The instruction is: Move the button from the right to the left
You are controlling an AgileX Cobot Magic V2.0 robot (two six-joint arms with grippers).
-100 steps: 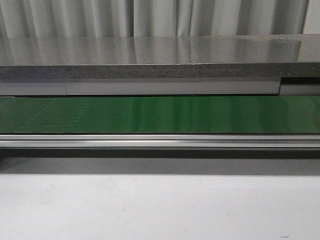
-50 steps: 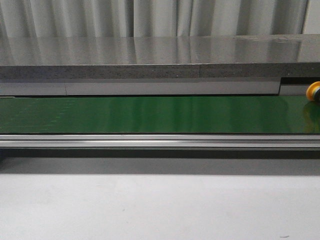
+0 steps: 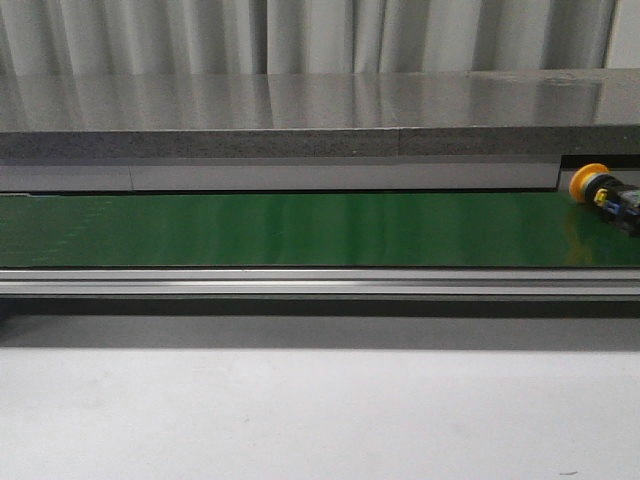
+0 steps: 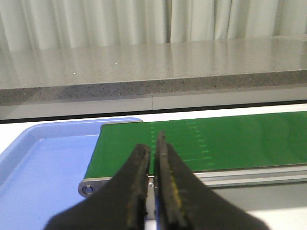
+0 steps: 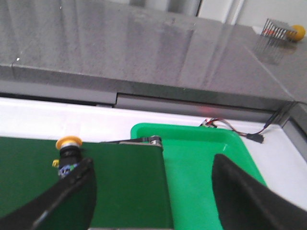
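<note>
The button (image 3: pixel 598 190) sits at the belt's (image 3: pixel 300 228) far right end. I've got the right gripper (image 5: pixel 153 191) spread wide and empty beside it, ready to grab; the left gripper (image 4: pixel 152 158) is closed, holding nothing, parked near the blue tray (image 4: pixel 38 163).

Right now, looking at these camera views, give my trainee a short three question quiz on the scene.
1. True or false: the button lies on the green belt near its right end.
2. Which hand is open? A) left hand B) right hand
3. Fill in: the tray at the belt's left end is ____ in colour.

Key: 1 true. 2 B; the left hand's fingers are nearly touching, while the right hand's are spread wide with the button beside one of them. 3 blue; the green tray sits at the other end.
</note>
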